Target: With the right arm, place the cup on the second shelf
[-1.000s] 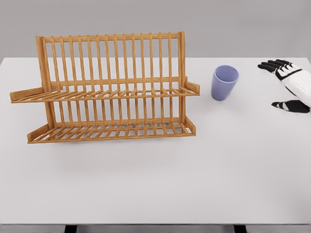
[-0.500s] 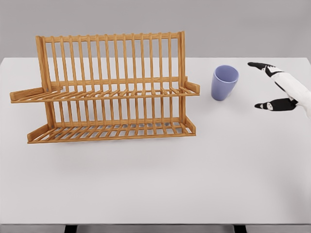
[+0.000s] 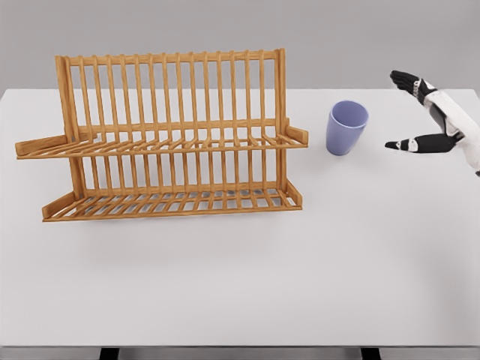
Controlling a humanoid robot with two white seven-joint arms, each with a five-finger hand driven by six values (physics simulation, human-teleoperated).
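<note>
Cup (image 3: 346, 128), lavender-blue, stands upright w/ open mouth up on the white table (image 3: 300, 277), toward the far edge & right of centre. Nothing touches it. It sits just beside the right end of the wooden rack (image 3: 169, 135), a small gap of bare table between them.

Right hand (image 3: 427, 112) comes in from the right edge, to the right of the cup & apart from it. Fingers spread wide, holding nothing: black-tipped fingers (image 3: 405, 78) reach out toward the far edge, black-tipped thumb (image 3: 409, 144) points left at the cup, roughly level w/ the cup's lower part. Wide gap between thumb & fingers faces the cup. White forearm runs off the right edge. Can't tell if the hand is touching the table or hovering above it.

Rack is light brown wood, two tiers, w/ a tall slatted back. Upper shelf (image 3: 161, 144) is a slatted ledge running the full width, its side arms sticking out at both ends; lower shelf (image 3: 172, 202) is a slatted tray resting on the table. Both shelves hold nothing. Rack sits on the left half of the table, nearer the far edge than the near edge.

Left arm is out of view. Behind the table is a plain grey wall.
</note>
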